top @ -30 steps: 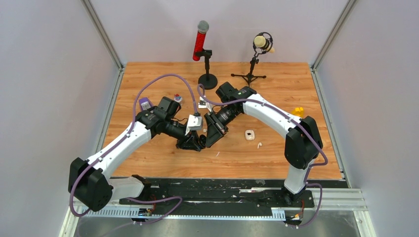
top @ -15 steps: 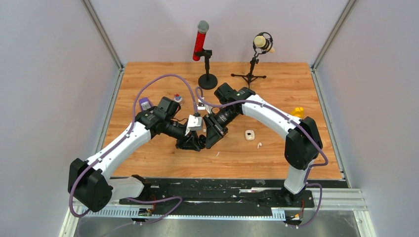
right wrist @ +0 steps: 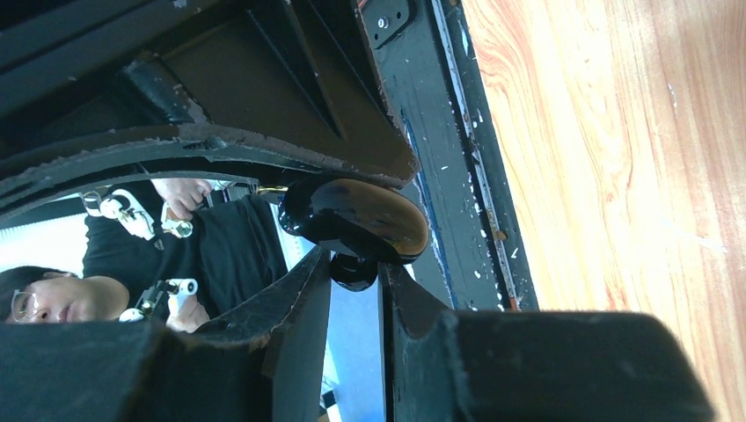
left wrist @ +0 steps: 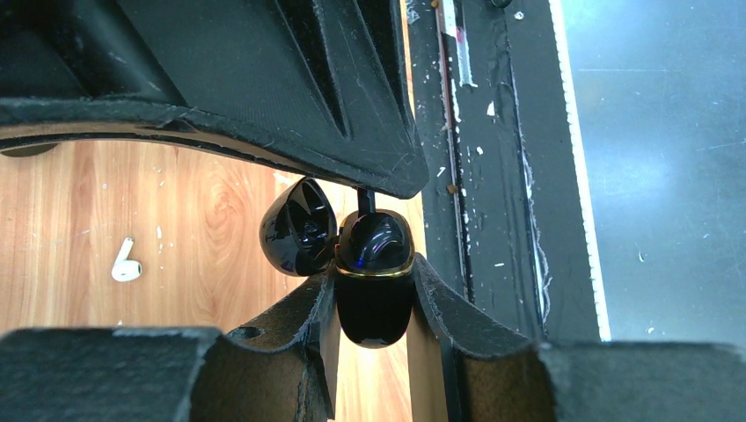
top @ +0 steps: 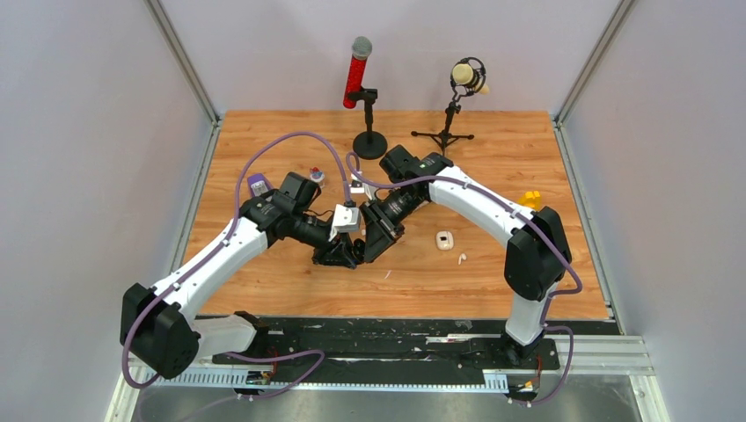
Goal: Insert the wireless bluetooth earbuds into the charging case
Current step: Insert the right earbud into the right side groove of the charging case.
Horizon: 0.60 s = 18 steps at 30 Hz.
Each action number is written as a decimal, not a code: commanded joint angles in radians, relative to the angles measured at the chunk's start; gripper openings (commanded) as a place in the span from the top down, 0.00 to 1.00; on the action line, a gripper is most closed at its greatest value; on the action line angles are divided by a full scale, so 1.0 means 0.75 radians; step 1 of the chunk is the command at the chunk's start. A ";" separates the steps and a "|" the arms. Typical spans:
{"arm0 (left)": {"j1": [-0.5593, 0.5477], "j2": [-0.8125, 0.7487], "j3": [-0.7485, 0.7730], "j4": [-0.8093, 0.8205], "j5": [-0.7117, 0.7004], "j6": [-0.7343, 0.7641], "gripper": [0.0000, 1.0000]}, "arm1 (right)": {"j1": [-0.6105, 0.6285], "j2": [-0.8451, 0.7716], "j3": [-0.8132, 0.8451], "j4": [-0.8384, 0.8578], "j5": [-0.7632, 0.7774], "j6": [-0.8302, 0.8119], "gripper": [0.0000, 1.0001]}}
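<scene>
Above mid-table, the left gripper (left wrist: 374,297) clamps the likely slick, light black charging case (left wrist: 375,255) by its base; the right gripper (right wrist: 354,274) pinches a tiny black earbud (right wrist: 354,269).

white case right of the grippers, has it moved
No. The white case lies where it did, same offset from the round mic stand base.

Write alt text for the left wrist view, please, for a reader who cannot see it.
The left gripper is shut on an open black charging case with a gold band. A white earbud lies apart on the wooden table.
</scene>
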 commanded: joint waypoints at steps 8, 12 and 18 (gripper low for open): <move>-0.015 -0.033 0.020 0.042 0.118 0.014 1.00 | 0.031 0.036 0.081 0.076 -0.029 0.031 0.75; -0.009 -0.035 0.022 0.053 0.154 -0.002 1.00 | 0.038 0.040 0.095 0.074 -0.021 0.035 0.73; 0.012 -0.037 0.032 0.059 0.221 -0.005 1.00 | 0.035 0.019 0.114 0.072 0.003 0.036 0.65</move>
